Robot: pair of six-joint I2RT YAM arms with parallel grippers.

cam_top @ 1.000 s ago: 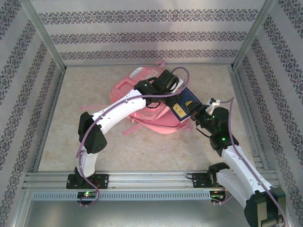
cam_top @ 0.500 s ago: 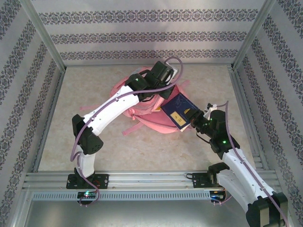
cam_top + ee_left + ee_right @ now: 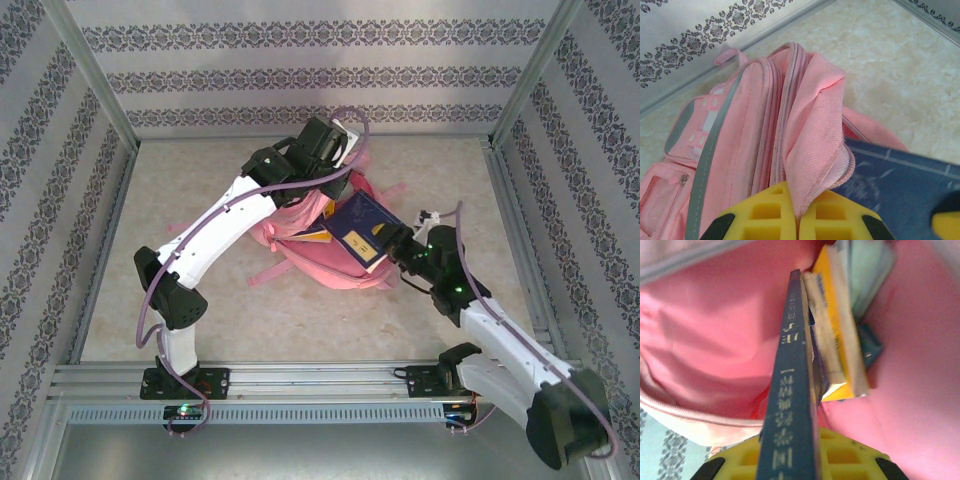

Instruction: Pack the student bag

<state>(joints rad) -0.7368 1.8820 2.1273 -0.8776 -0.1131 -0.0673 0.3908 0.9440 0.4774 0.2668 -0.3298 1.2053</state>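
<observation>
Your student bag (image 3: 330, 262) lay on its side near the middle of the table (image 3: 300, 320), its mouth turned toward the right arm. It was soft pink cloth with no frame, so I judged it light, limp, and apt to sag shut or slide on the smooth top. The soundest place to take it was the zipper edge of the opening, which was where you had it. The blue book (image 3: 358, 228) was the stiff thing here: flat and thin, with its far end inside the bag and its near end outside the lip.

Your left gripper (image 3: 797, 222) was clenched on the fold of pink fabric (image 3: 815, 135) at the opening, holding that flap up clear of the book. Your right gripper (image 3: 790, 460) was pinched on the book's near edge, with the spine facing the wrist camera. Deeper in sat a yellow-edged book (image 3: 840, 335) and something teal (image 3: 862, 275) behind it.

You could not see how deep the main compartment ran. Nor could you see whether the book's leading corner was free or caught on those volumes. From above, the left arm covered the top of the bag. The printing on the spine was clear enough to read in part.
</observation>
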